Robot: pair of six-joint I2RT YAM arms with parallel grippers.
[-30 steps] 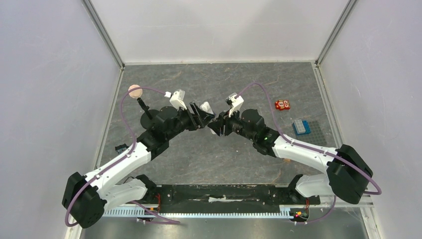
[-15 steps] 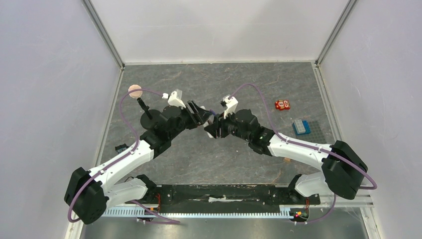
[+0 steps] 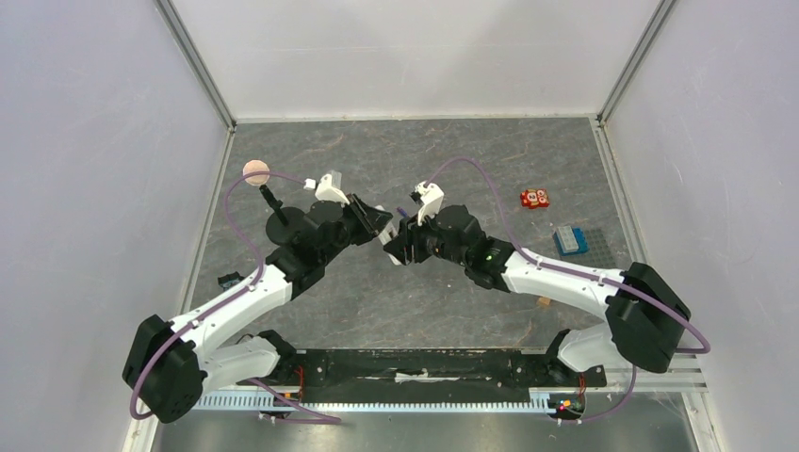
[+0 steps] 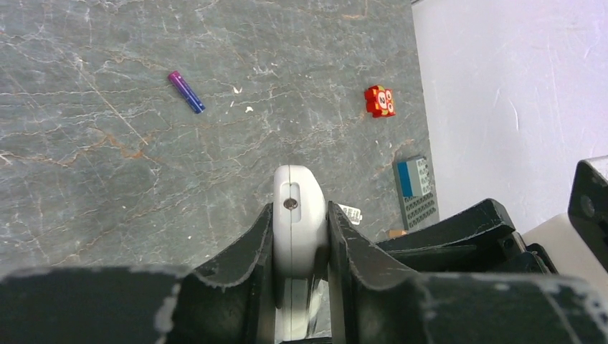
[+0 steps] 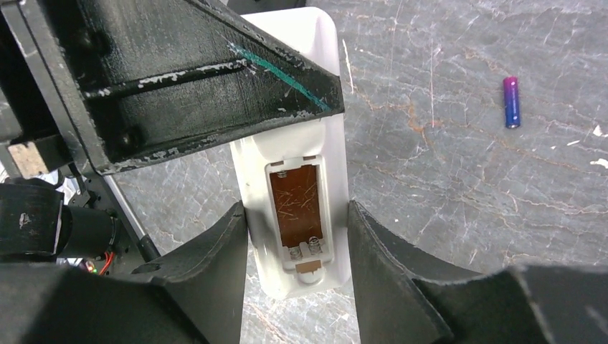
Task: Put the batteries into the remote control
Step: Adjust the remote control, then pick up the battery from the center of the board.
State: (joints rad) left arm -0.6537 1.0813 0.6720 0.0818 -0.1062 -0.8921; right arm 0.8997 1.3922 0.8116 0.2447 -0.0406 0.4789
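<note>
left gripper (image 4: 300,215) masks remote (image 5: 296,215); battery (image 4: 186,92), red block (image 4: 379,101), perhaps lego, beyond.

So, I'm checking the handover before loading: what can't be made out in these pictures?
Top view: the remote control is almost hidden between the left tool and right tool.
Right wrist view: its opposite face is turned away; the left tool's finger covers its far end.
Left wrist view: only its end shows, so its faces are hidden.
Battery: polarity marks too small; no second one in view.
</note>
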